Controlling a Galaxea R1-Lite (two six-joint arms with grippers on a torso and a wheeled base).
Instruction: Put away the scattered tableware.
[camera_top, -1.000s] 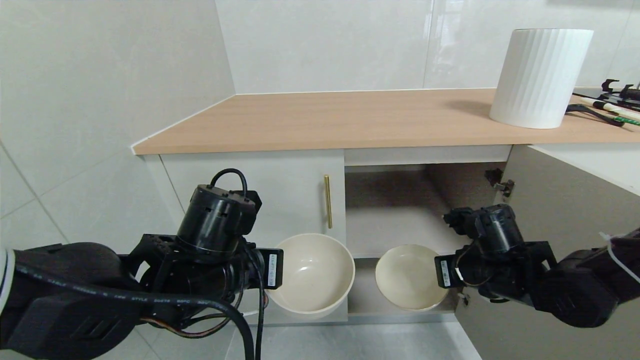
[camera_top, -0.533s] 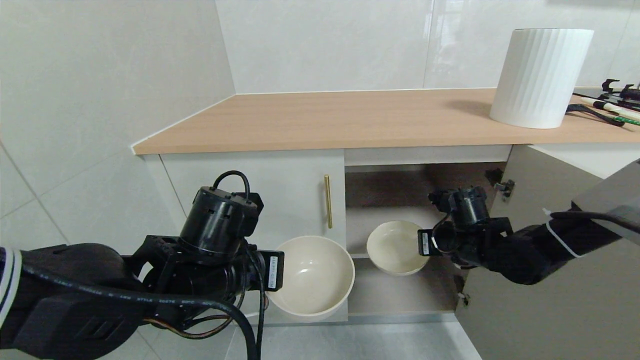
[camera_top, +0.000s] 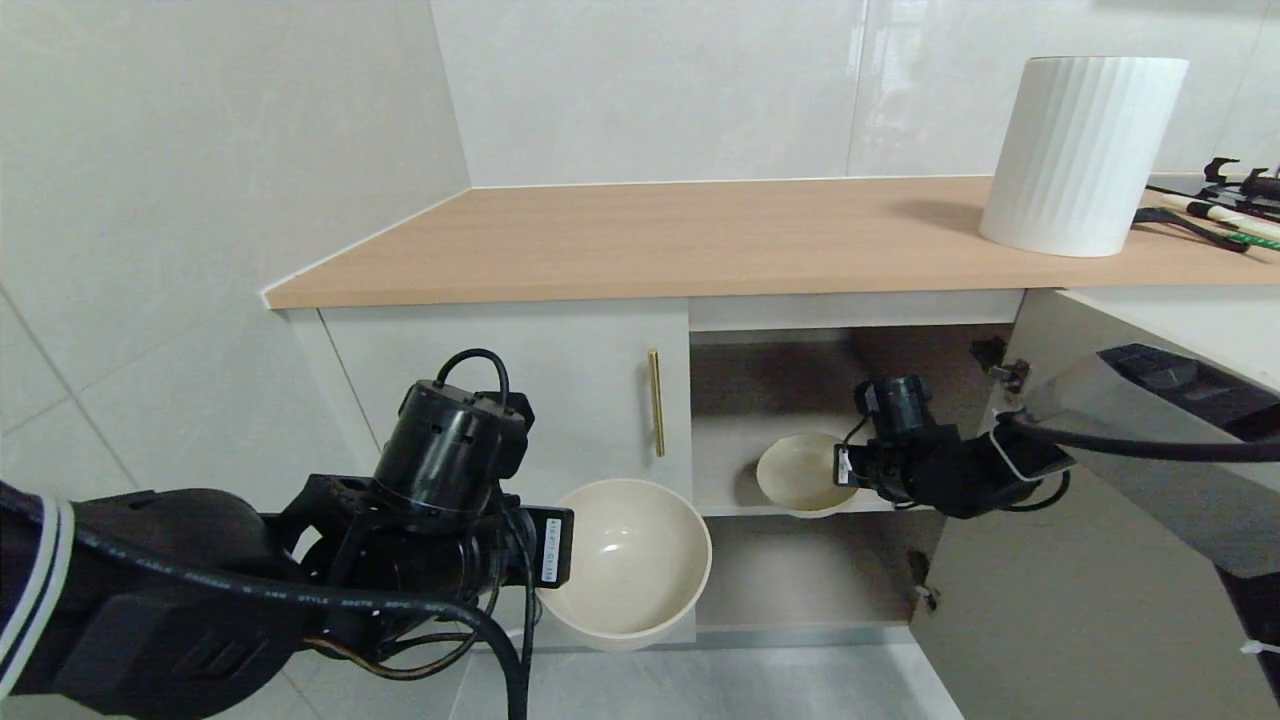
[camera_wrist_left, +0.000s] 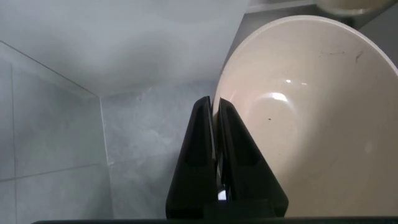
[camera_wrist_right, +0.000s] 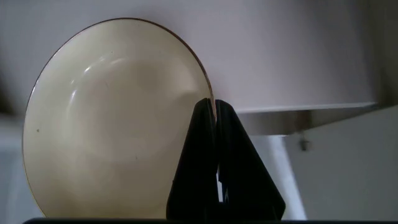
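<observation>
Right gripper (camera_top: 840, 468) pinches the smaller bowl (camera_top: 795, 472) by its rim, keeping it level at the cabinet shelf (camera_top: 722, 475) for set-down. Left gripper (camera_top: 556, 545) clamps the bigger bowl (camera_top: 640, 560) by the rim outside, probably next in line.

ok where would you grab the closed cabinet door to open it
Probably the gold bar handle near the right edge of the door. It is a slim upright bar, so come straight from the front, fingers closing across it from either side.
</observation>
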